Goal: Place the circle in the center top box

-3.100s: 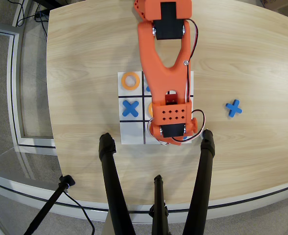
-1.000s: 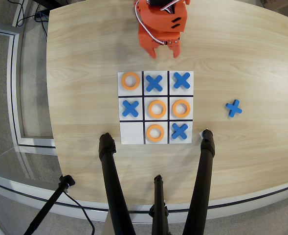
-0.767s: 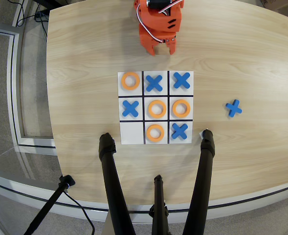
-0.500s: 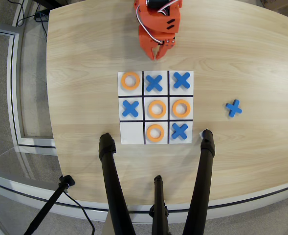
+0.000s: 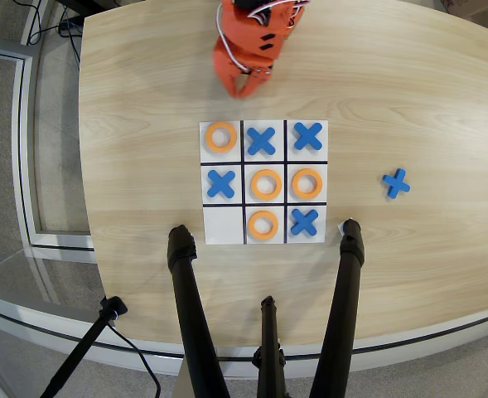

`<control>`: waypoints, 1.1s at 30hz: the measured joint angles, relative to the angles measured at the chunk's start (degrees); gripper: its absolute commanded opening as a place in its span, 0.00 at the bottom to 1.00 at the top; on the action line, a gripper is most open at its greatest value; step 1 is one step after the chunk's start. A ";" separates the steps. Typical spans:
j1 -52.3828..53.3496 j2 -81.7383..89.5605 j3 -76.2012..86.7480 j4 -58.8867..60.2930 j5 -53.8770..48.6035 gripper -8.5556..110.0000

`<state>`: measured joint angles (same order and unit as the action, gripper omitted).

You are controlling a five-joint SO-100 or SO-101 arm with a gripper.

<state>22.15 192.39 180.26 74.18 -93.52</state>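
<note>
Above the grid, gripper (image 5: pixel 242 89) hangs (jaws together)

The table (image 5: pixel 409 99) is light brown wood with thin wavy lines. On it sits a white board (image 5: pixel 224 224) with black lines that make squares, and it holds orange rings like the circle (image 5: pixel 263 225) and blue X pieces (image 5: pixel 261 141), with one more blue X (image 5: pixel 395 183) off to the side. The robot arm (image 5: pixel 248 37) is bright orange with black parts, and the stand legs (image 5: pixel 190 307) are black.
</note>
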 measured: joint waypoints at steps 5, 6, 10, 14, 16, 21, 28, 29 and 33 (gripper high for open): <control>25.31 1.05 0.00 0.00 0.00 0.07; 30.76 1.05 0.00 0.00 0.00 0.07; 50.80 1.05 0.00 0.00 0.09 0.07; 63.11 1.05 0.00 0.00 0.09 0.07; 65.21 1.05 0.00 0.00 0.09 0.07; 66.36 1.05 0.00 0.00 0.09 0.07; 66.36 1.05 0.00 0.00 0.09 0.07; 66.27 1.05 0.00 0.00 0.09 0.07; 66.09 1.05 0.00 0.00 0.09 0.07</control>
<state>88.24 193.45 180.26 74.18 -93.43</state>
